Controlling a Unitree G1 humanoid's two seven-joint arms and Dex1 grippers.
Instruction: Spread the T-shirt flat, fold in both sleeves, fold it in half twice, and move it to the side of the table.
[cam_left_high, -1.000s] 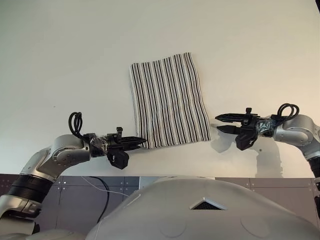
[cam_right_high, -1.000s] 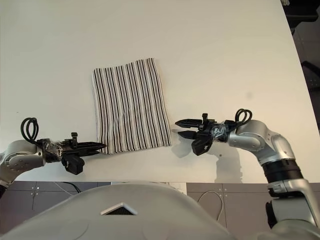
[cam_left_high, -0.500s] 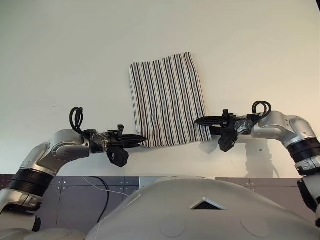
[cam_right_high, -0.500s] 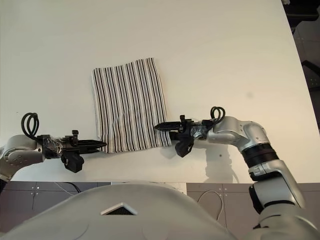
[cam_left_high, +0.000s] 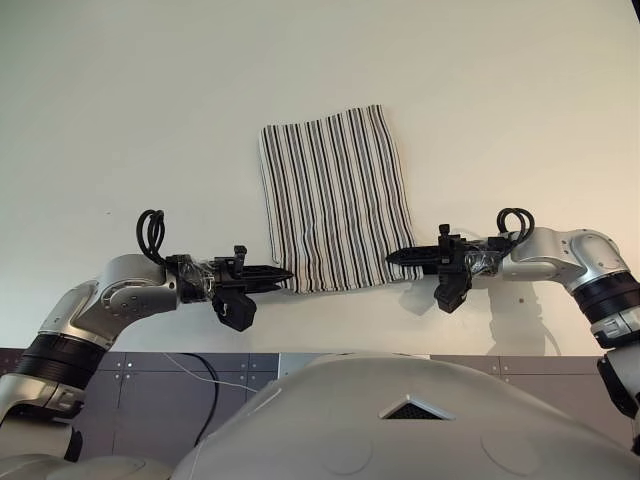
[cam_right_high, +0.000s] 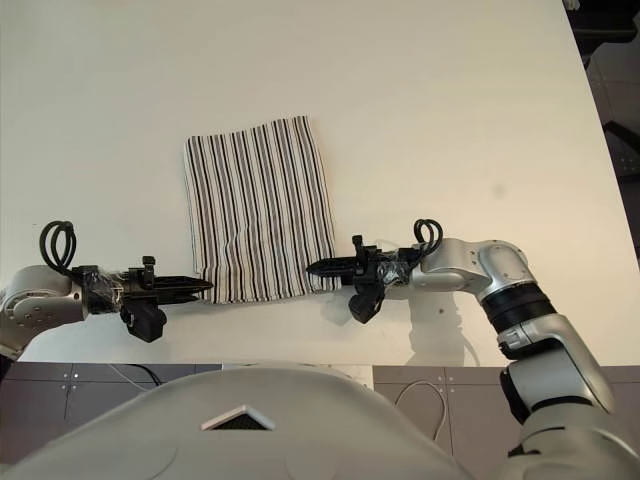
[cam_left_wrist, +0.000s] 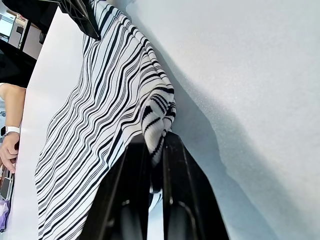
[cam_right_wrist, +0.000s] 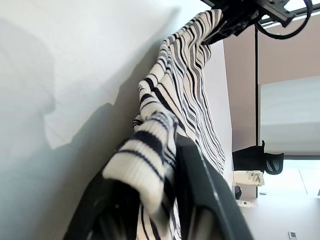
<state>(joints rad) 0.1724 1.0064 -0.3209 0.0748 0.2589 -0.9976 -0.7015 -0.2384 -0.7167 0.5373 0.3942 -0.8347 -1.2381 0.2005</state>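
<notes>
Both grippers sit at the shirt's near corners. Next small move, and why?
Probably drag both near corners together slightly toward the robot, to slide the shirt nearer along the table. The left gripper and right gripper each pinch a near corner of the T-shirt, which lies as a flat folded rectangle on the table.

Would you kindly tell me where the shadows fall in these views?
Left eye view: a soft shadow lies on the table under the right gripper. Right wrist view: the pinched corner of the T-shirt darkens the table beside it. Left wrist view: the same.
</notes>
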